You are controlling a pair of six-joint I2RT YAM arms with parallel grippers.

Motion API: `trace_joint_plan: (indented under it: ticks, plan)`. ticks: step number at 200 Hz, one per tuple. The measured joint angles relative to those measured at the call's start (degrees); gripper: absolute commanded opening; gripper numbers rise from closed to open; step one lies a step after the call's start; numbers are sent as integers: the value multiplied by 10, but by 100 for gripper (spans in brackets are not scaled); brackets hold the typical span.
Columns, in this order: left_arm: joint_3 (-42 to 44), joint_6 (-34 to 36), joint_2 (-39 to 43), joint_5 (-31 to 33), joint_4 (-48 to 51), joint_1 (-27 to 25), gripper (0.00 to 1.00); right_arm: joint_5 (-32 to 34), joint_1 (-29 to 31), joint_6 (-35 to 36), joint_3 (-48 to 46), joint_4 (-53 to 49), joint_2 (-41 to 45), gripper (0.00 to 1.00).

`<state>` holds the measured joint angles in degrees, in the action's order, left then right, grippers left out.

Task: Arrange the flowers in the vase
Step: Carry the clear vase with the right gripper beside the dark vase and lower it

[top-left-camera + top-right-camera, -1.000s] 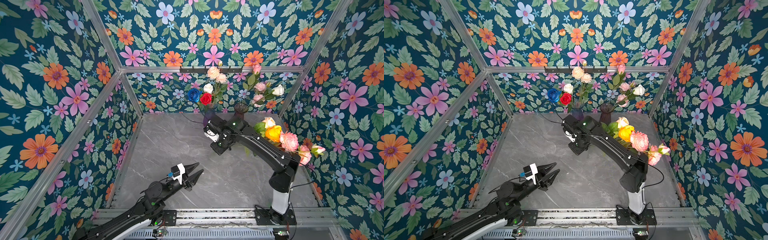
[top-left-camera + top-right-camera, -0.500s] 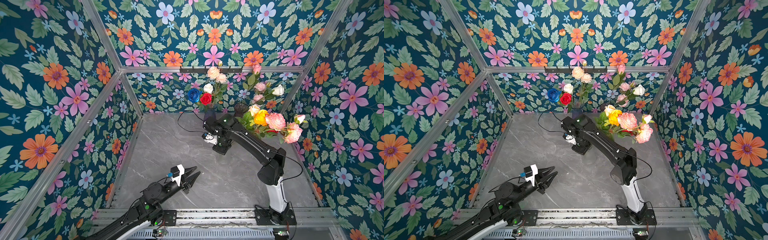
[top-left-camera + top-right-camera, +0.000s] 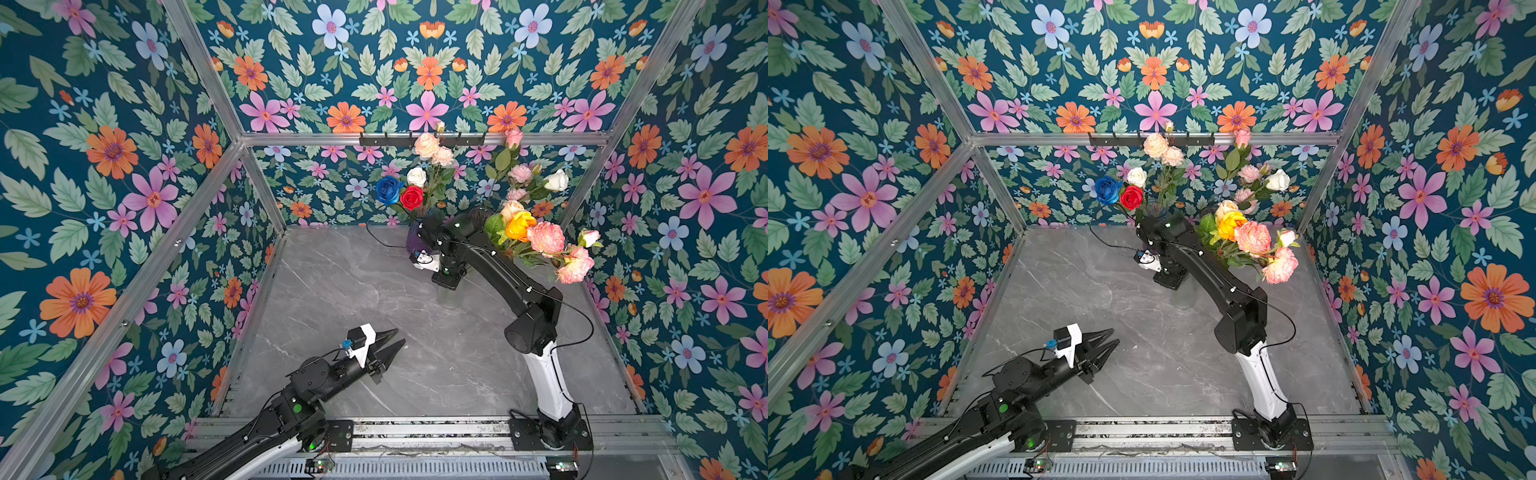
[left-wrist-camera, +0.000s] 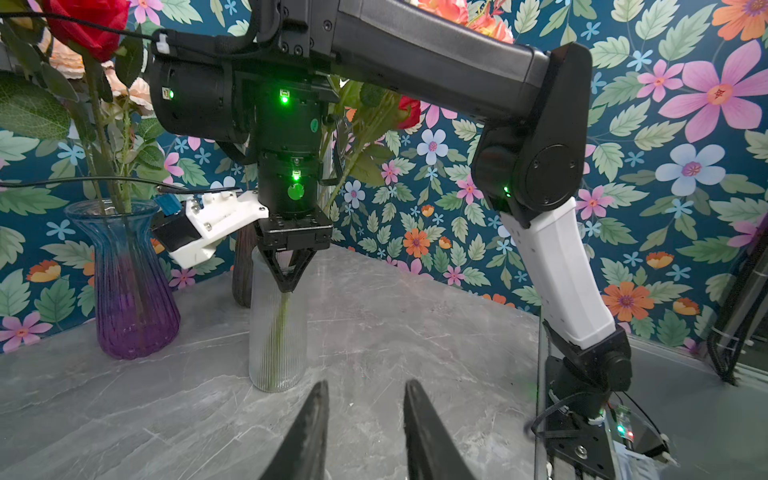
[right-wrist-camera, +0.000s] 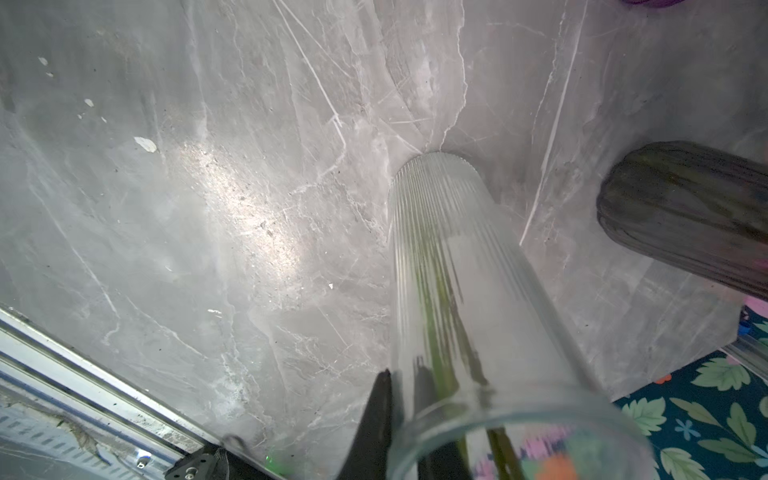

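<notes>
My right gripper (image 4: 286, 286) points straight down at the mouth of a clear ribbed vase (image 4: 276, 332) and is shut on a green flower stem that runs down inside it. In the right wrist view the gripper (image 5: 405, 378) shows partly through the glass, with green stems in the vase (image 5: 449, 257). The bunch of flowers (image 3: 540, 241), yellow, cream and pink, leans right behind the right arm in both top views (image 3: 1252, 239). Near the front, my left gripper (image 3: 397, 338) hovers high over the table, open and empty.
A purple-blue vase (image 4: 124, 282) with blue, red, white and cream flowers (image 3: 401, 193) stands at the back. Beside it a dark vase (image 5: 685, 216) holds pink and white flowers (image 3: 536, 183). Flowered walls close in three sides, and a metal rail (image 3: 415, 428) runs along the front.
The right arm swung the bunch down and back towards the middle, so the stems now stand in the clear vase. The left gripper's jaws narrowed a little.
</notes>
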<state>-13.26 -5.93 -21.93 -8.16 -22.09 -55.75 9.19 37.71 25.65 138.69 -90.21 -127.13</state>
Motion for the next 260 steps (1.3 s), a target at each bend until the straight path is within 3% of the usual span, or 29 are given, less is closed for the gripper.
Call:
trace_joint_plan:
  ticks: [67, 79, 92, 111, 187, 260]
  plan:
    - [-6, 5, -15, -6, -6, 0, 33, -12, -15, 15, 13, 3, -5, 0]
    - [-6, 5, -14, -6, -6, 0, 34, -14, -15, 15, 12, 4, -5, 6]
    - [-6, 5, -13, -6, -6, 0, 33, -15, -15, 14, 12, 5, -5, 20]
    - [-6, 5, -10, -6, -5, 0, 34, -17, -15, 15, 11, 6, -5, 29]
    - [-6, 5, 1, -6, -3, 0, 34, -5, -18, 14, 10, 20, -5, 51]
    - [-7, 5, -2, -7, -3, 0, 34, 31, -19, 1, 15, 31, 0, 65]
